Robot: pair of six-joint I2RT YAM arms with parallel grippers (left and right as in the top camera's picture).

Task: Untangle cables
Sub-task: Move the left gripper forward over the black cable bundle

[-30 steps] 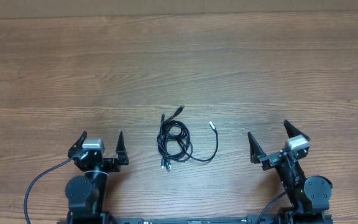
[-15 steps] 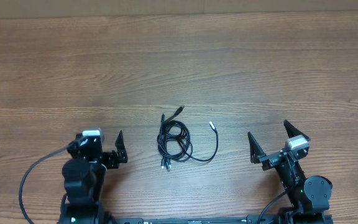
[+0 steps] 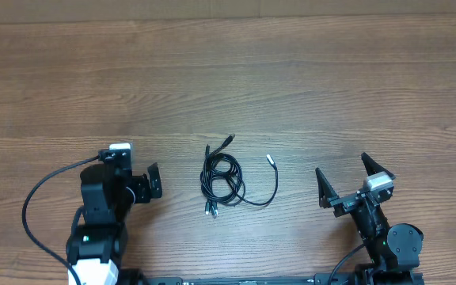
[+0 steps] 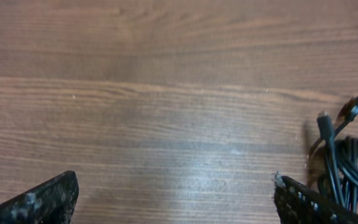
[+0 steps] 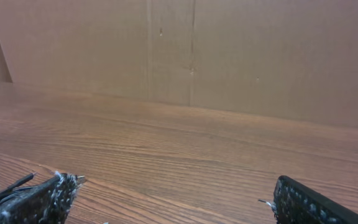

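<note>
- Overhead: the cables (image 3: 222, 184) lie coiled on the table (image 3: 228, 71), with one silvery-tipped strand trailing off the coil's right side.
- My left end effector (image 4: 175, 182) is spread wide and empty, left of the cables.
- My right end effector (image 3: 343, 168) is spread wide and empty, right of the cables.

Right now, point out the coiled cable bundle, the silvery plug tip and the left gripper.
coiled cable bundle (image 3: 222, 179), overhead view, middle of its loops.
silvery plug tip (image 3: 269, 159), overhead view, loose strand's free end.
left gripper (image 4: 175, 179), left wrist view, between its fingertips.
</note>
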